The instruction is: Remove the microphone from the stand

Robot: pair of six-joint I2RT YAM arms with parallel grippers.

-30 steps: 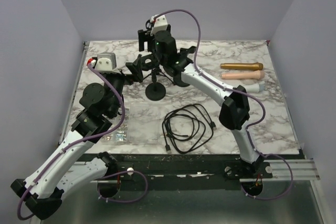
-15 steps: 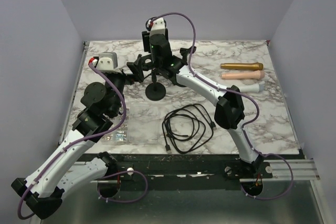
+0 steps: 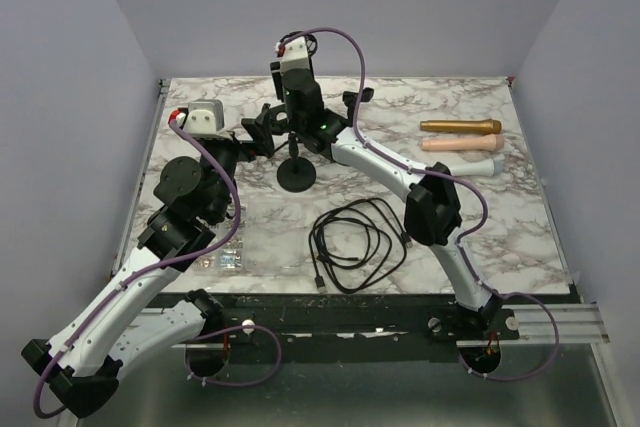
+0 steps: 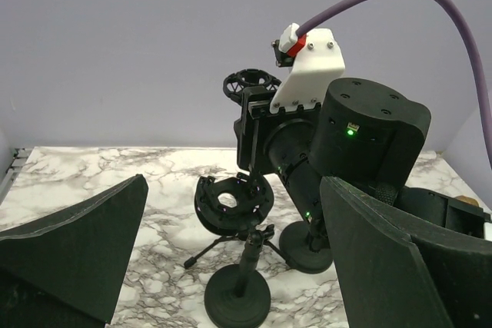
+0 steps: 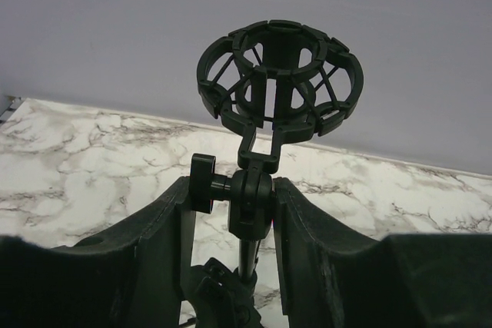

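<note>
A black stand carries a ring-shaped shock mount (image 5: 280, 74) on a swivel joint (image 5: 252, 197). There is no microphone in the mount. My right gripper (image 5: 231, 205) is shut on that joint: one finger (image 5: 307, 243) touches the joint, the other presses its side knob. From above, the right gripper (image 3: 288, 97) sits behind the stand's round base (image 3: 296, 175). To its left, my left gripper (image 3: 262, 132) hangs wide open. In its wrist view the left gripper (image 4: 231, 182) faces a tilted, empty mount (image 4: 231, 203).
Three microphones lie at the right of the marble table (image 3: 520, 237): a gold one (image 3: 460, 127), a pink one (image 3: 460, 144) and a pale one (image 3: 478, 164). A coiled black cable (image 3: 358, 242) lies in front. A second round base (image 4: 307, 247) stands behind the nearer one (image 4: 237, 297).
My right arm has moved only a little at the stand, and its jaws have closed from wide open onto the swivel joint. The left arm has not moved.
</note>
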